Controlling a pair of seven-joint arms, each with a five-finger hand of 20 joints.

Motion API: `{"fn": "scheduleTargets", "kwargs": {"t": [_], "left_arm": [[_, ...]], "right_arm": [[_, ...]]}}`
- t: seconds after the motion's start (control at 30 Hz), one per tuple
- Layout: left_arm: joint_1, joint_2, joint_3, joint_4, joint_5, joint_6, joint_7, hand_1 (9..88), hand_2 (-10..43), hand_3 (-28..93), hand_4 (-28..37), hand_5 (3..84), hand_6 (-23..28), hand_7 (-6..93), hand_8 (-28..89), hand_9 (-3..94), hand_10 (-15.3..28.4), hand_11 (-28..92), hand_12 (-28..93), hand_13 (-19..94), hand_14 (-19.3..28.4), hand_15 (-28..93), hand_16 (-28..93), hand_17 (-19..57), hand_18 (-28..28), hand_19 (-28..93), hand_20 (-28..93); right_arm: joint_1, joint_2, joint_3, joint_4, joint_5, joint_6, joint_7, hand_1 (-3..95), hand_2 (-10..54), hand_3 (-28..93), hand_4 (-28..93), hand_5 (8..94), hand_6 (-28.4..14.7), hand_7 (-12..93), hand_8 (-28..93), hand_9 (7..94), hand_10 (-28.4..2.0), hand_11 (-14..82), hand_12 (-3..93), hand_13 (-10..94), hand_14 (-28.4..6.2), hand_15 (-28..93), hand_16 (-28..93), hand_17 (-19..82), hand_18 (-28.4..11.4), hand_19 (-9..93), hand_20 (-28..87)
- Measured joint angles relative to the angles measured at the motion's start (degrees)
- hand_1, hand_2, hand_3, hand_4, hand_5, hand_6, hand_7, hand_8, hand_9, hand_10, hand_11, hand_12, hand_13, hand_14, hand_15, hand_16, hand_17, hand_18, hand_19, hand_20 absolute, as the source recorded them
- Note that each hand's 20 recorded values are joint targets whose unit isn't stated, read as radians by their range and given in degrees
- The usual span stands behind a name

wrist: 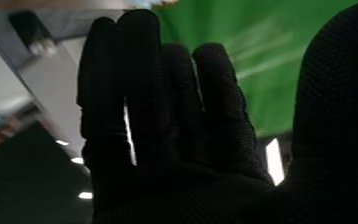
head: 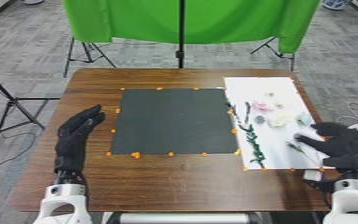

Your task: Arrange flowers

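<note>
From where I sit, in the head view, I take the middle of the dark sheet as my clock centre, with 12 at the table's far edge. My left hand lies at about 9 o'clock, open, its fingers loosely extended. My right hand is past 3, over the white sheet's outer edge; it is open, fingers straight, thumb apart, as the right wrist view tells me.

The flowers are on the white sheet. Reading that as its own clock, I have the pink flower at about 11, the cream flower near the centre, the pale blue flower at 3, the long stem towards 8 and the short stem at 5, near my right hand. Orange bits dot the edges of both sheets.
</note>
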Motion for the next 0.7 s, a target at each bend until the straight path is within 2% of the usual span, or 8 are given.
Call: {"fn": "scheduleTargets", "kwargs": {"t": [0.13, 0.3, 0.37, 0.43, 0.57, 0.7], "left_arm": [[0.0, 0.00, 0.00, 0.01, 0.02, 0.00, -0.08, 32.5, -8.0, 64, -16.4, 50.4, 2.6, 18.6, -7, 47.6, 12.1, 22, 16, 34, 15.6, 25, 3, 1.7, 13.4, 7, 22], [-0.1, 0.10, 0.03, 0.06, 0.02, 0.01, -0.17, 32.6, -7.9, 64, -16.4, 50.4, 2.6, 18.6, -7, 47.5, 12.1, 22, 16, 34, 15.6, 25, 3, 1.7, 13.4, 7, 22], [-0.1, 0.17, 0.09, 0.07, 0.02, 0.01, -0.22, 32.6, -7.9, 64, -16.4, 50.4, 2.6, 18.6, -7, 47.5, 12.2, 22, 16, 34, 15.6, 25, 3, 1.7, 13.4, 7, 22], [-0.1, 0.22, 0.15, 0.07, 0.01, 0.01, -0.23, 32.5, -7.9, 64, -16.4, 50.4, 2.6, 18.6, -7, 47.5, 12.2, 22, 16, 34, 15.6, 25, 3, 1.7, 13.4, 7, 22], [-0.1, 0.26, 0.22, 0.07, 0.01, 0.01, -0.24, 32.5, -7.9, 64, -16.3, 50.3, 2.5, 18.6, -7, 47.5, 12.1, 22, 16, 34, 15.6, 25, 3, 1.6, 13.4, 7, 22], [-0.1, 0.29, 0.22, 0.07, 0.01, 0.02, -0.24, 32.5, -8.0, 64, -16.3, 50.3, 2.6, 18.5, -7, 47.4, 12.1, 21, 16, 34, 15.6, 25, 3, 1.6, 13.4, 7, 22]], "right_arm": [[-0.3, 1.2, -1.1, 1.1, -9.3, 0.9, -0.5, 43.2, -9.5, 45, -28, 57.2, -2.9, 18, -7, 54.6, -14.5, 17.6, 21.7, 61, -13.8, 47, 24, 30, -19.8, 67, 51], [0.4, 1.2, -2.9, 0.7, -11.5, 11.5, -3.6, 41.9, -9.5, 48, -28, 58.8, -2.8, 18, -8, 59.0, -14.5, 20.0, 21.6, 64, -13.2, 49, 24, 32, -19.9, 70, 52], [1.9, 1.6, -4.8, 0.2, -10.9, 12.4, -3.7, 43.2, -9.5, 45, -28, 61.1, -3.3, 17, -7, 63.5, -15.4, 21.0, 21.6, 69, -11.7, 50, 25, 35, -20.4, 73, 53], [4.1, 2.2, -7.2, 0.2, -10.2, 10.7, -3.6, 42.5, -9.5, 46, -28, 63.2, -3.5, 16, -7, 66.7, -15.5, 21.2, 22.1, 73, -9.9, 51, 27, 39, -19.8, 77, 54], [9.0, 4.4, -11.8, 0.7, -9.7, 2.6, -2.1, 45.3, -9.5, 39, -28, 65.1, -4.6, 14, -7, 68.6, -15.5, 20.4, 21.6, 79, -8.1, 51, 28, 49, -16.5, 85, 52], [12.4, 6.6, -14.4, 1.4, -9.2, -4.7, 2.6, 45.5, -9.5, 37, -28, 68.3, -5.1, 13, -6, 71.3, -15.5, 20.8, 21.4, 83, -6.7, 52, 29, 55, -14.0, 89, 49]]}}
